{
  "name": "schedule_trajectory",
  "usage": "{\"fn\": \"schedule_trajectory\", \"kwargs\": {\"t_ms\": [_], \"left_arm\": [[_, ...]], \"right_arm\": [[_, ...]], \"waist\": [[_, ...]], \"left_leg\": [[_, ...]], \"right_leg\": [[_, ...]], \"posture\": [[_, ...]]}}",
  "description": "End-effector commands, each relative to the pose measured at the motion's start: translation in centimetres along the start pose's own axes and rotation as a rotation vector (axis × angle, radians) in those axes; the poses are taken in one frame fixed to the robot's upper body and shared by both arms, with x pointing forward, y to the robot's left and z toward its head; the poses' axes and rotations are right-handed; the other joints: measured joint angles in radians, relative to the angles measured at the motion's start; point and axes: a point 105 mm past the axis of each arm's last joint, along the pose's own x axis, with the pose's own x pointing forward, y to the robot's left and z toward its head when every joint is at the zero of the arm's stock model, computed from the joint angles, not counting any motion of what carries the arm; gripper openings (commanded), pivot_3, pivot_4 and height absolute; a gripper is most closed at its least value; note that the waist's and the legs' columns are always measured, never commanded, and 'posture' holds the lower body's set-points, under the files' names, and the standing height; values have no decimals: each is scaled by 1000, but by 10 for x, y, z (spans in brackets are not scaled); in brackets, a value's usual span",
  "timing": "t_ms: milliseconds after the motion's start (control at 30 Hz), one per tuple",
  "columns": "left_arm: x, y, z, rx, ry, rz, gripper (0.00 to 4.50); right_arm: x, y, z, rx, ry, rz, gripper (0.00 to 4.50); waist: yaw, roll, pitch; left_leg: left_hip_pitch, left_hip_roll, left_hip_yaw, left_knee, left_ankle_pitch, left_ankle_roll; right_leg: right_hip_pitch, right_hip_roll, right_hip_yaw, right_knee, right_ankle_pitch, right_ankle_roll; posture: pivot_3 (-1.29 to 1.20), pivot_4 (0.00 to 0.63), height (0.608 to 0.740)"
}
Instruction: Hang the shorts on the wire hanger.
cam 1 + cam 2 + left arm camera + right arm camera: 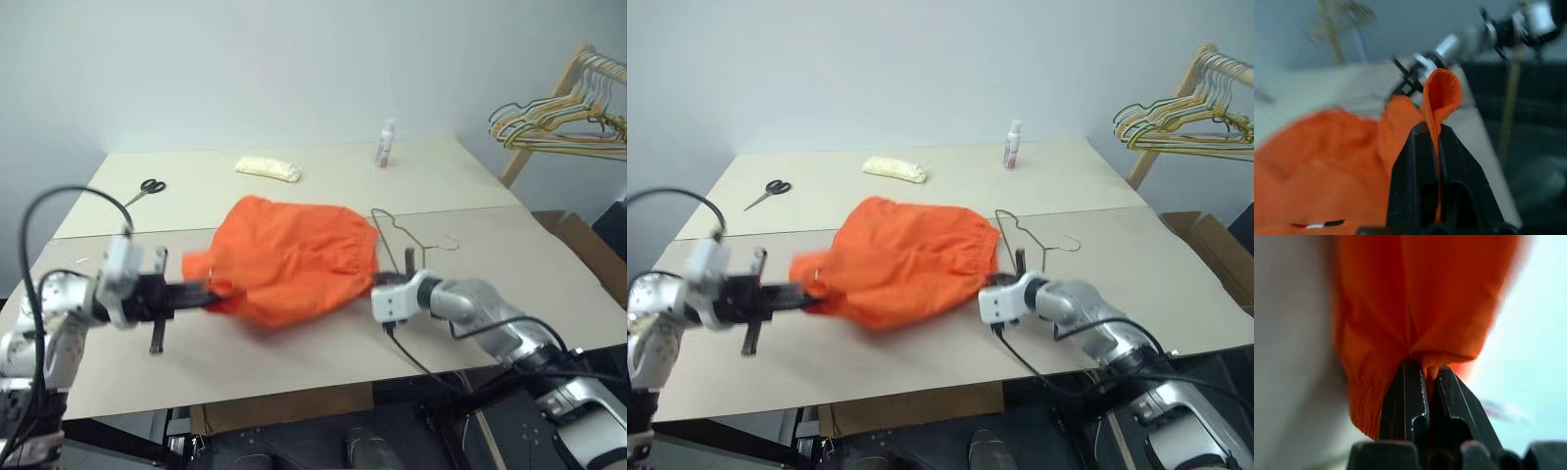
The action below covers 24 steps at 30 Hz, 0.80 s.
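The bright orange shorts [294, 257] are bunched up and held just above the middle of the table between my two grippers. At their left edge, my left gripper [214, 288] is shut on a fold of the fabric; the left wrist view shows the orange cloth pinched between its black fingers [1418, 147]. My right gripper [384, 277] is shut on the shorts' right edge by the gathered waistband, and the right wrist view shows the fabric [1425, 298] rising from its closed tips. The thin wire hanger [404, 235] lies flat on the table just right of the shorts, beyond my right gripper.
Along the far part of the table [294, 352] lie scissors [147, 186], a pale rolled bundle [267, 168] and a small white bottle [385, 144]. A wooden rack with several coloured hangers [563, 117] stands at the far right above a cardboard box [588, 245].
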Motion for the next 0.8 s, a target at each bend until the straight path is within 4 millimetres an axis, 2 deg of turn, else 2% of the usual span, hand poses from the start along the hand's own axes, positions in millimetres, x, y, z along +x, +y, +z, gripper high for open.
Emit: {"fn": "schedule_trajectory", "kwargs": {"t_ms": [33,167,267,400,500,633,733,800], "left_arm": [[5,-22,-16,46,150,-136,0],[0,-43,-30,13,255,-234,0],[-5,-50,-40,27,330,-271,0],[-1,-56,-44,36,333,-285,0],[6,-54,-47,38,324,-262,675],[0,-61,-43,25,337,-309,1939],[-18,-61,-36,7,390,-309,2954],[-25,-61,-35,4,416,-308,3620]], "right_arm": [[-11,-14,18,-119,-91,2,39],[-25,-5,22,-197,-136,101,39],[-36,4,22,-231,-158,172,39],[-43,9,25,-251,-201,202,39],[-46,16,27,-249,-226,250,917],[-60,24,27,-234,-251,329,2288],[-82,13,21,-155,-250,346,3392],[-89,5,20,-96,-253,324,4099]], "waist": [[0,0,3],[7,-2,4],[22,-1,4],[30,-2,5],[35,-2,5],[45,-2,5],[48,-2,8],[48,-2,8]], "left_leg": [[4,0,0,0,1,2],[22,4,0,0,2,4],[26,6,0,0,2,4],[28,8,3,-1,2,4],[28,8,6,-1,2,4],[28,9,8,-1,2,4],[28,11,10,-2,1,5],[28,12,12,-2,1,6]], "right_leg": [[4,1,0,0,-3,5],[20,3,0,2,-7,-1],[23,3,2,2,-7,-2],[23,3,4,2,-8,-2],[23,3,5,2,-7,-2],[23,3,5,2,-8,-2],[22,3,5,2,-8,-3],[21,3,6,2,-8,-3]], "posture": [[48,0,740],[44,0,740],[42,0,740],[32,0,740],[28,0,740],[26,0,740],[26,0,740],[24,0,740]]}}
